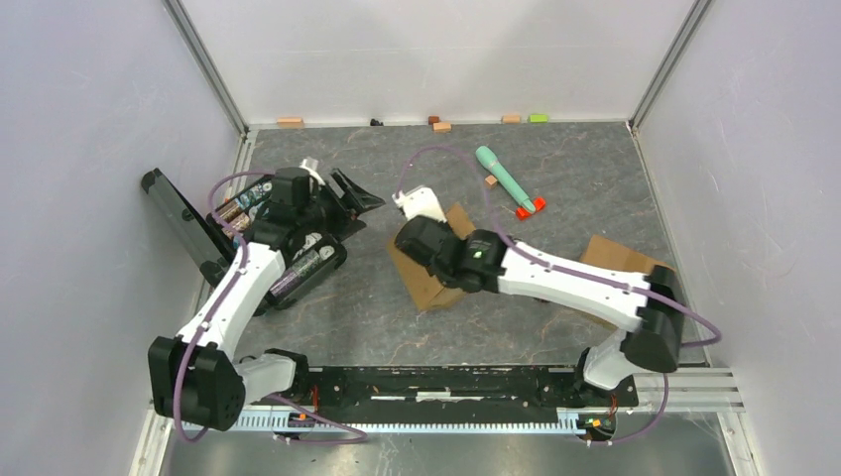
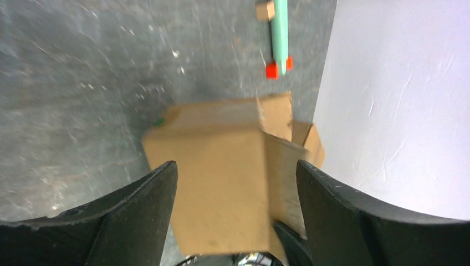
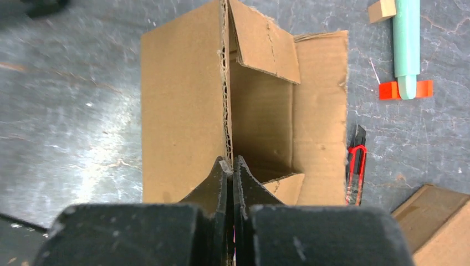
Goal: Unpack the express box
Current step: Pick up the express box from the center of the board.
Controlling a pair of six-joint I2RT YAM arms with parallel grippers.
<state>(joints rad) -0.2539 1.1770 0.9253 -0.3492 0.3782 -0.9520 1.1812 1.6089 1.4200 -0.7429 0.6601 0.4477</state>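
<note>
The express box (image 3: 183, 111) is brown cardboard and lies with its open side towards the right wrist camera, flaps spread. What I see of its inside holds nothing. My right gripper (image 3: 230, 162) is shut on the corrugated edge of the box's wall. From above, the right gripper (image 1: 418, 211) sits over the box (image 1: 432, 288) mid-table. My left gripper (image 2: 235, 166) is open, its black fingers (image 2: 138, 216) wide apart. The box (image 2: 216, 177) lies beyond them, untouched. In the top view the left gripper (image 1: 363, 196) points right, towards the box.
A red and black utility knife (image 3: 354, 166) lies right of the box. A green pen-like tool (image 1: 506, 178) on a red base and a small wooden block (image 1: 491, 180) lie behind. An open black case with colourful things inside sits at left, more cardboard (image 1: 620, 256) at right.
</note>
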